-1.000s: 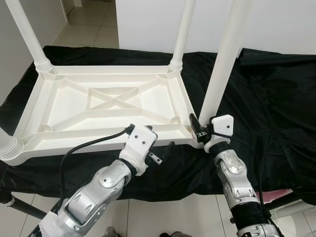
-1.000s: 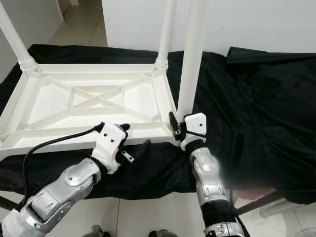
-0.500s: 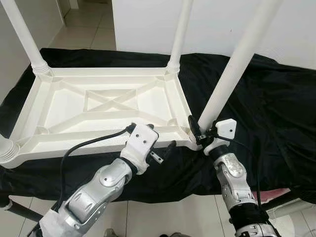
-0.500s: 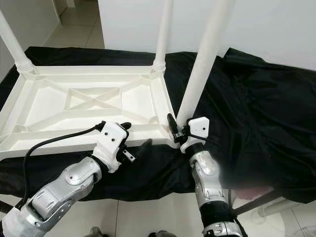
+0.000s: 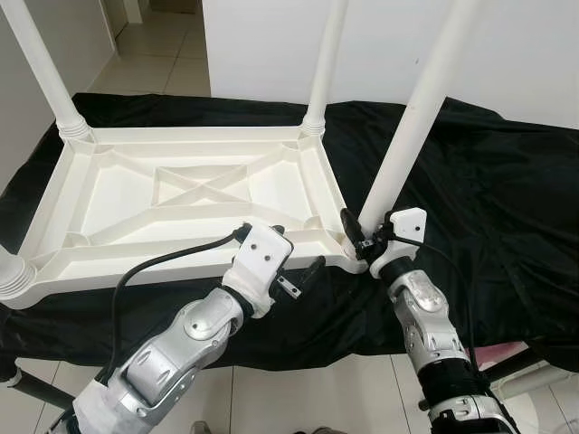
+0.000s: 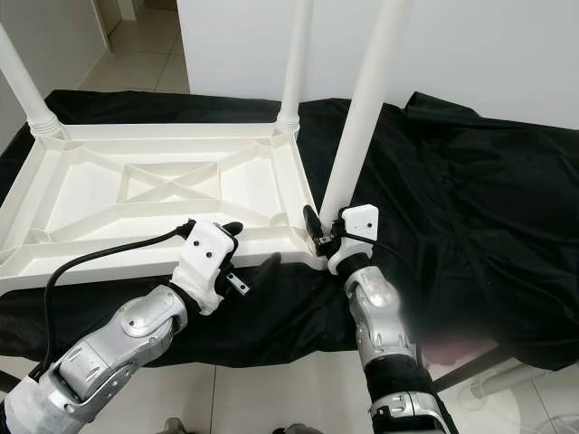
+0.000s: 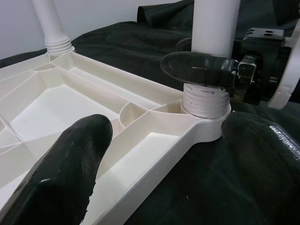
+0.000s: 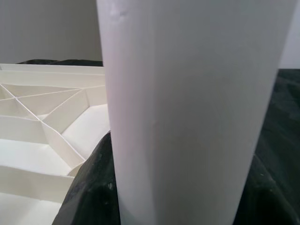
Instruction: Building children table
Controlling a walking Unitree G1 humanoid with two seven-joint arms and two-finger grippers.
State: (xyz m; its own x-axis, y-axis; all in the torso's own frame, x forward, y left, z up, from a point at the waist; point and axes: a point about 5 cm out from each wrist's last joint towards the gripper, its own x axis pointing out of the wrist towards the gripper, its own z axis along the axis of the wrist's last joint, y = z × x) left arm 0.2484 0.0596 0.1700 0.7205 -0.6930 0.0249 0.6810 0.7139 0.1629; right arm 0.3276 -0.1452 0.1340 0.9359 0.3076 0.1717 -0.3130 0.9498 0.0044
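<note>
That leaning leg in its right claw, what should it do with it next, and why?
Probably tip the leg upright, then twist it in. The right gripper is clamped on its base, which sits at the corner socket with thread rings still showing, and it leans while the far legs stand straight.

Upturned white plastic tabletop [image 5: 194, 194] on black cloth [image 5: 488, 199].
Ribbed underside up; legs stand in its corners, the near-right leg [image 5: 412, 127] leaning, its threaded base in the socket.

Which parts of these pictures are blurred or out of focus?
Left wrist view: the left hand's black fingers are soft, too near the lens. Right wrist view: the white table leg is close and hazy. Right eye view: a blurred patch beside the right arm.
</note>
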